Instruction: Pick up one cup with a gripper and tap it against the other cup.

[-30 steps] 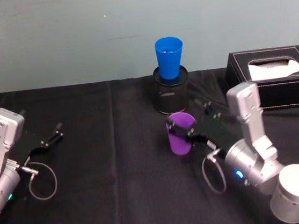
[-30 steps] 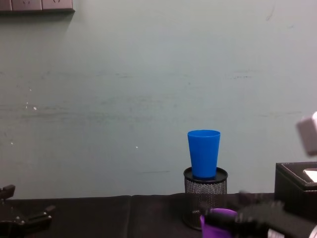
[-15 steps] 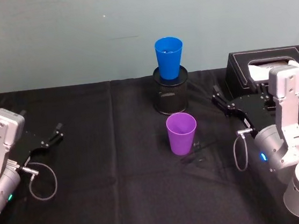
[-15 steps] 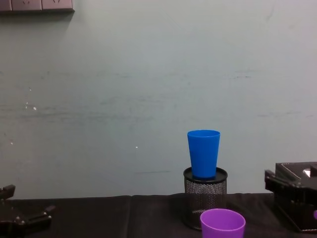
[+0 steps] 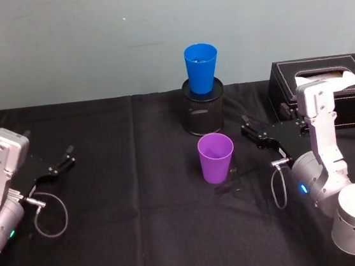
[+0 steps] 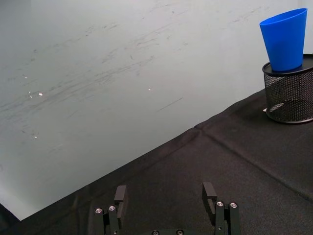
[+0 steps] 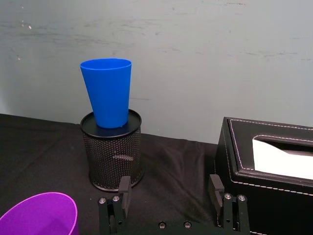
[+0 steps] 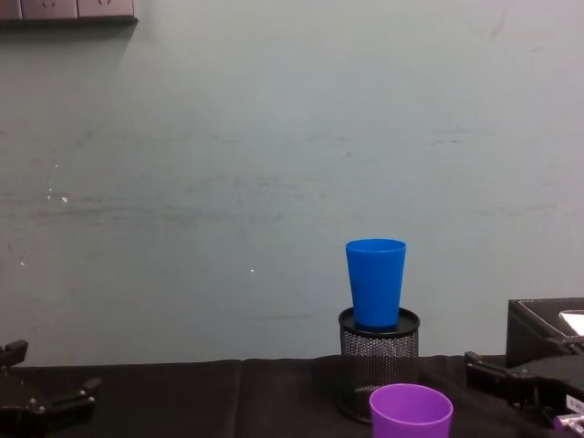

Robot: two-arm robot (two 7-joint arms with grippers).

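The purple cup (image 5: 216, 157) stands upright on the black cloth in the middle of the table, with nothing holding it. The blue cup (image 5: 201, 68) sits on top of a black mesh holder (image 5: 205, 113) just behind it. My right gripper (image 5: 262, 143) is open, a short way to the right of the purple cup and apart from it. In the right wrist view its fingers (image 7: 124, 189) are spread with nothing between them, the purple cup (image 7: 41, 213) off to one side and the blue cup (image 7: 107, 92) ahead. My left gripper (image 5: 61, 161) rests open at the far left.
A black tissue box (image 5: 335, 83) stands at the back right, close behind my right arm. The teal wall (image 8: 274, 164) runs along the table's far edge. A cable loop (image 5: 49, 215) hangs beside my left arm.
One second ago my right gripper was around the purple cup. It drew back to the right, then moved a little closer again. The cup stayed in place.
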